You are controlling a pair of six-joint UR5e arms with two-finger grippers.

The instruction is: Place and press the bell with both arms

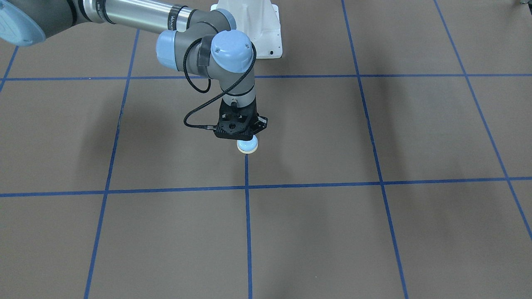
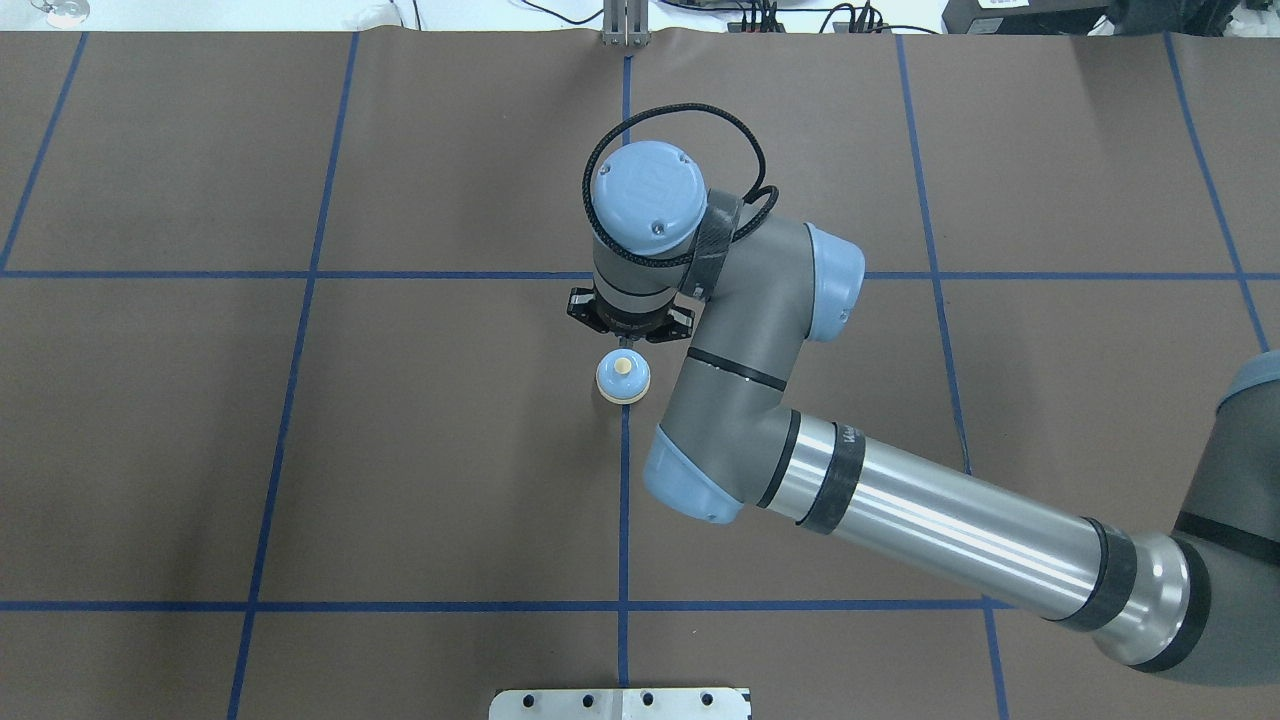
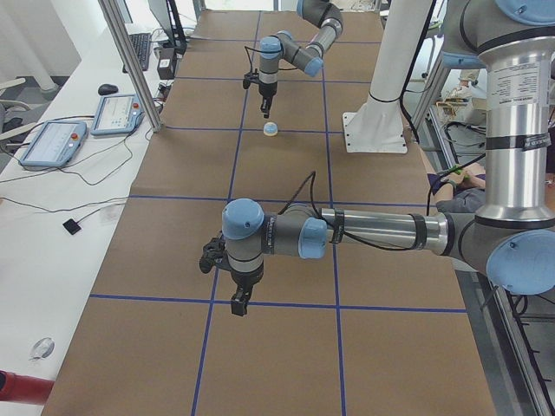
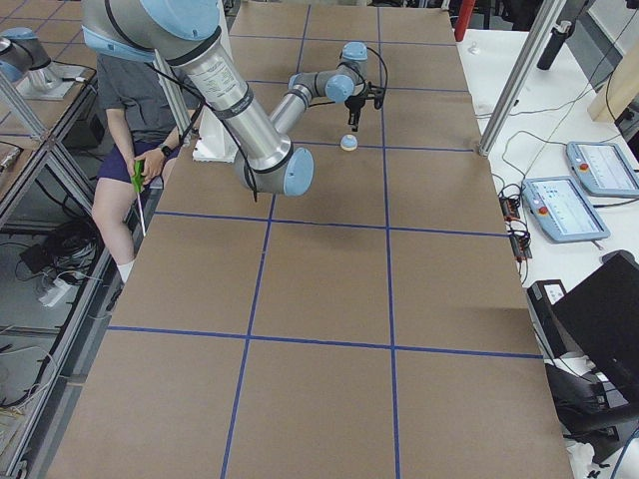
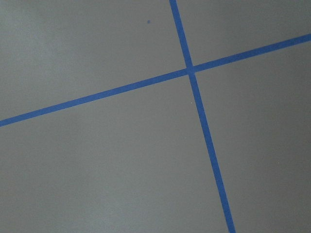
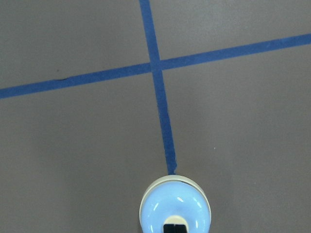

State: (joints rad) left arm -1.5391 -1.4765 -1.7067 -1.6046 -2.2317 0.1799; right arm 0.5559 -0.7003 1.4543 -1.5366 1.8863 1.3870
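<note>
L tool (image 3: 238, 304) hung tips-down over the tabletop (image 3: 286, 347) at the near end of the left-side view; couldn't tell if open or closed. Farther along, the bell (image 2: 623, 377) sat upright on a blue tape line (image 2: 623, 500), w/ the R tool (image 2: 625, 344) closed, empty, just above its button.

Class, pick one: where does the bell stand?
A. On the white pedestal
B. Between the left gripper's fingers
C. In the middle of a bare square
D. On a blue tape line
D: the bell stands on the table, right over a blue tape line that runs up to its base.
</note>
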